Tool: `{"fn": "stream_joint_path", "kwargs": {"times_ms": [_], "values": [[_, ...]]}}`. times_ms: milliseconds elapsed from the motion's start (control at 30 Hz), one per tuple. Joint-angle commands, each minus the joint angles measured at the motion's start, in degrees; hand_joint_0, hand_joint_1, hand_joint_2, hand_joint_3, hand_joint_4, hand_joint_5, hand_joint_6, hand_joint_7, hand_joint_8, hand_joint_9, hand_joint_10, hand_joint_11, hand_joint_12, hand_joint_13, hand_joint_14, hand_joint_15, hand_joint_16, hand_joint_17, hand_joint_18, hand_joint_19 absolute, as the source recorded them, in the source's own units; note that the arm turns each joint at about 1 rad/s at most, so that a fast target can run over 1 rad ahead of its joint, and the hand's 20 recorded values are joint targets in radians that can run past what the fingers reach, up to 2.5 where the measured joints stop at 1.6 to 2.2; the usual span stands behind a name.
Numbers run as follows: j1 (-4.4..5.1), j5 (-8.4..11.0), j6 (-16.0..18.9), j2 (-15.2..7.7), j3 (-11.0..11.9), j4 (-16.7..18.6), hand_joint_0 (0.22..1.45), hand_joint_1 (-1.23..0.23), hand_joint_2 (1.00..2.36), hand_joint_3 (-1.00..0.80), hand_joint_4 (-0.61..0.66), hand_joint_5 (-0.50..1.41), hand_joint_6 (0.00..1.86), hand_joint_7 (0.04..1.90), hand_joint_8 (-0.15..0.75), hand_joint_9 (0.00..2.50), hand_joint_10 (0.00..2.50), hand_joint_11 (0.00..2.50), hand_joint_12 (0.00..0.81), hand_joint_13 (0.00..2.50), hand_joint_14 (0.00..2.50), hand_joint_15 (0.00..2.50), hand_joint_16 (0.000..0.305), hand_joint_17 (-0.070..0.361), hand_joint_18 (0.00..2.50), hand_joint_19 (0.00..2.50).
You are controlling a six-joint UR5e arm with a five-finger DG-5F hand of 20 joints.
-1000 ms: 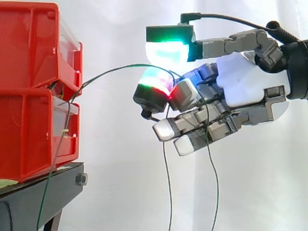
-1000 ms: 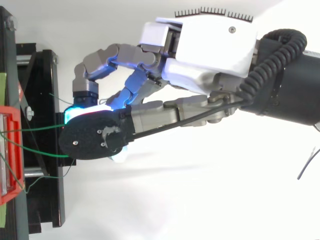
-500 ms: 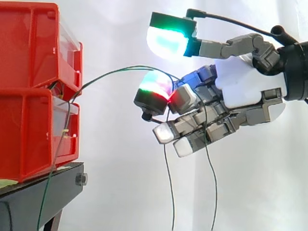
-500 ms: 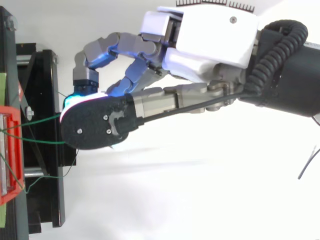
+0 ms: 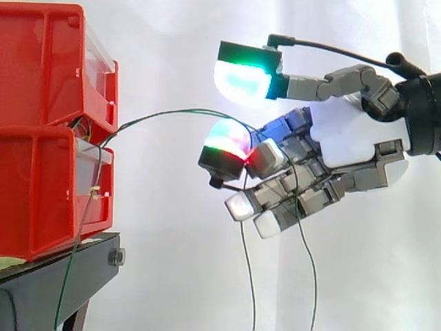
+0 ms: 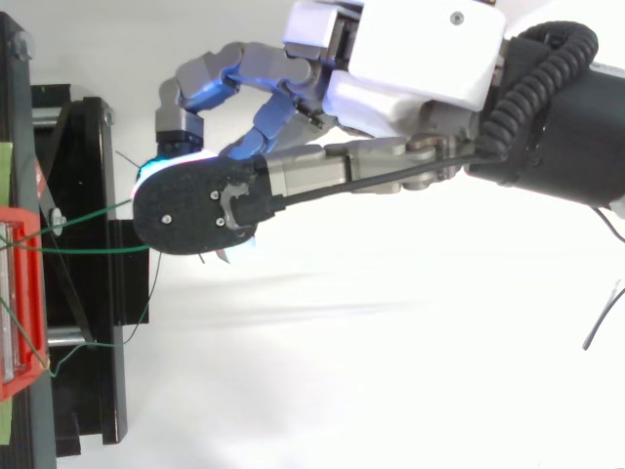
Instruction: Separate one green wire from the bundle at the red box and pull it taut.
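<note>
Two stacked red bins (image 5: 41,193) stand at the left on a black stand (image 5: 55,276). Thin green wires come out between the bins. One green wire (image 5: 172,113) arcs rightward to my hand (image 5: 351,131) and drapes over its curled fingers, with two ends hanging straight down below. The thumb pad (image 5: 241,77) glows green and white, raised clear above the red-and-green finger pad (image 5: 226,138). In the top view the hand (image 6: 420,59) reaches left, and the green wire (image 6: 88,250) runs from the red box (image 6: 20,293) under the thumb pad.
Another green wire (image 5: 76,234) hangs from the bins down past the stand's edge. More green loops lie over the stand (image 6: 93,313) in the top view. A white curtain is behind, with open room below and right of the hand.
The hand has drawn back a little from the bins and sunk slightly. The thumb pad has lifted away from the finger pad. The wire's arc now lies lower and flatter.
</note>
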Motion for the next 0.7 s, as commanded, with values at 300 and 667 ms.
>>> {"fn": "stream_joint_path", "kwargs": {"times_ms": [300,667], "values": [[-0.11,0.08,0.2,0.0,-2.4,3.1,0.58,-0.58,1.01,-0.41,0.24,-0.17,0.75,1.22,0.374,1.03,0.02,1.08,0.439,0.82,0.02,0.52,0.060,0.134,0.73,0.49],[-0.55,-0.18,0.0,0.0,-2.2,4.5,0.63,-0.72,1.02,-0.09,0.24,-0.22,0.87,1.17,0.364,0.98,0.02,1.13,0.441,0.82,0.02,0.52,0.061,0.136,0.77,0.47]]}}
